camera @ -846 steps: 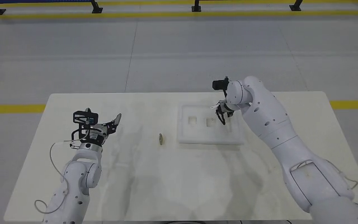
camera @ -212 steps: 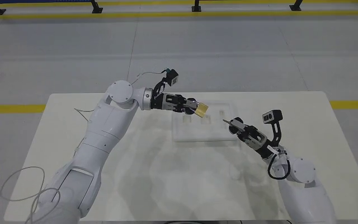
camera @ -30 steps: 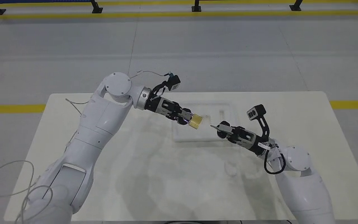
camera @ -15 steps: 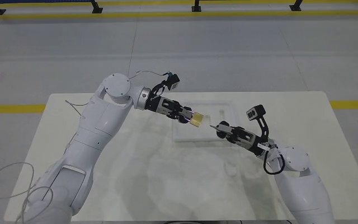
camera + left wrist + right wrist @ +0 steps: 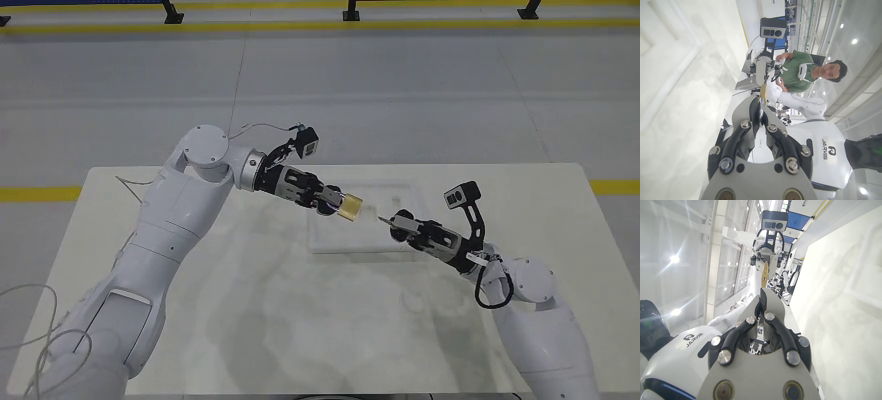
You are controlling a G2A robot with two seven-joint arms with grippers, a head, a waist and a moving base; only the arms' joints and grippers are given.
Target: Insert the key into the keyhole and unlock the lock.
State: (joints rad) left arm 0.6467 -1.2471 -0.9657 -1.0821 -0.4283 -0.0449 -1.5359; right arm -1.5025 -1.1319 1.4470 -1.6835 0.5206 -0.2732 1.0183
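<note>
The white worktop carries a white foam tray towards its far side. The left arm is stretched out from the left and the right arm from the right, so that the two sets of jaws face each other in the air above the tray. The left jaws are clenched on the lock. In the left wrist view the steel shackle is pinched between the pads, and the brass body stands out past the tips towards the right arm. The lock hangs clear of the tray, over its middle part. In the right wrist view the end of the lock with the keyhole is turned towards the right jaws and lies just beyond their tips, about in line with them. The right jaws are clenched on the key, whose blade pokes out of the tips towards the lock. From above, the blade stops short of the lock's free end. Its tip is not in the keyhole.
</note>
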